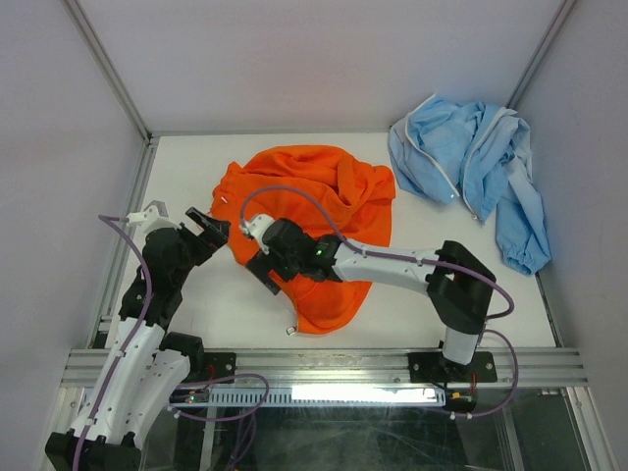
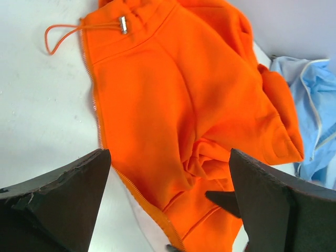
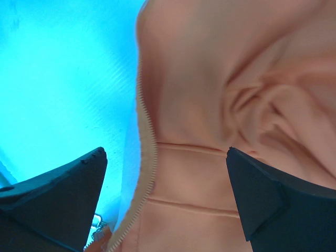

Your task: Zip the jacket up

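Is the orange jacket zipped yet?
Unzipped. The jacket lies bunched; its zipper teeth run bare along one free edge, no matching half joined.

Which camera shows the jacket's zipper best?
The left wrist view: the zipper runs in a long line down the jacket's edge. The right wrist view shows a short, washed-out stretch; from the top it is too small to see.
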`<state>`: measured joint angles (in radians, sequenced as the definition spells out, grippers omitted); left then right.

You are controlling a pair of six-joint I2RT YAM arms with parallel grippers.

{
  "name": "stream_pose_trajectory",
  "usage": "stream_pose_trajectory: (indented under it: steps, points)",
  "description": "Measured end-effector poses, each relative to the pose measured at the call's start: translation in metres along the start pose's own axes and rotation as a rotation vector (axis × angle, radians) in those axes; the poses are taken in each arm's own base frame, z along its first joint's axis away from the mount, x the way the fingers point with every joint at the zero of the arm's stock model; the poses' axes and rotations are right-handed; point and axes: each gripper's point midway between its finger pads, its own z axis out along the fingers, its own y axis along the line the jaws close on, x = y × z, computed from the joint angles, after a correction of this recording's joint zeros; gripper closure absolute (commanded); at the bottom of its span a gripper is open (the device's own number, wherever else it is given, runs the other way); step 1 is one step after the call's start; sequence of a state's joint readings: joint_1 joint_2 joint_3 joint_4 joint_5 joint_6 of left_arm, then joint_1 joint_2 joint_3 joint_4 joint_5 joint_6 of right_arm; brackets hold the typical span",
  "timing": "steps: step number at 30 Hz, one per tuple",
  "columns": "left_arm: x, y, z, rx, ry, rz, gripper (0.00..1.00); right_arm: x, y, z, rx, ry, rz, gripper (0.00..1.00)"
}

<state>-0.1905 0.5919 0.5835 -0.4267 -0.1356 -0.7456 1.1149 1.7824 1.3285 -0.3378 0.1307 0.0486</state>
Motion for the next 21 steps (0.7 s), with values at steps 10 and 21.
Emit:
stream_pose_trajectory:
  steps: [10, 21]
  points:
    - [0.003, 0.015, -0.002, -0.068, -0.002, -0.024, 0.01, 0.031, -0.027, 0.064, 0.274, 0.059, -0.17, 0.01]
    - [0.001, 0.014, -0.006, -0.063, -0.013, -0.025, 0.01, 0.009, -0.1, 0.096, 0.397, 0.037, -0.083, 0.55]
